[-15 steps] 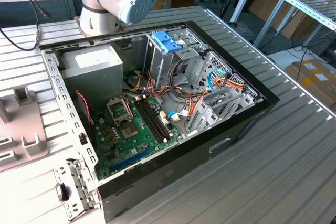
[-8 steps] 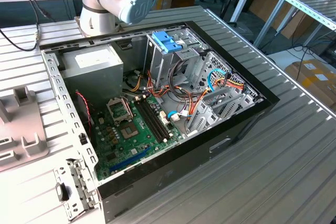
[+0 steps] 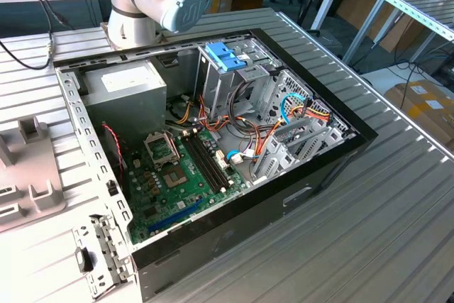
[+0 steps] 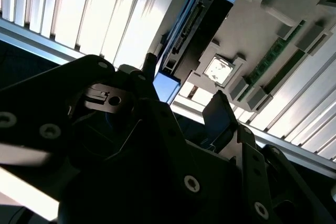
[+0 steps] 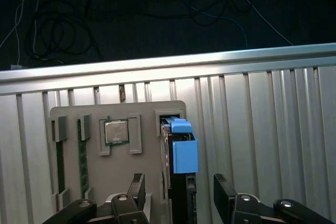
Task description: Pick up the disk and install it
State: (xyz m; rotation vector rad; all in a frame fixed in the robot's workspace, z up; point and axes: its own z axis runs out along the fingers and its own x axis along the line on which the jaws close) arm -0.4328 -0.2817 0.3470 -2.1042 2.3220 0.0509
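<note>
To seize the disk point(image 5: 181, 153) cleanly, you needed it centred between the fingers point(image 5: 137, 184) and squeezed squarely, lest it tip in its slot in the grey holder point(image 5: 121, 109) on the table point(image 5: 273, 129). Your tool point(image 5: 178, 187) pointed down over the holder; its fingers stood apart, straddling the upright disk without apparent contact.

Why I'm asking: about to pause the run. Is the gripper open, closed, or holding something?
Gripper: open, its fingers either side of the flat dark rectangular disk with bright blue plastic rails, holding nothing.
</note>
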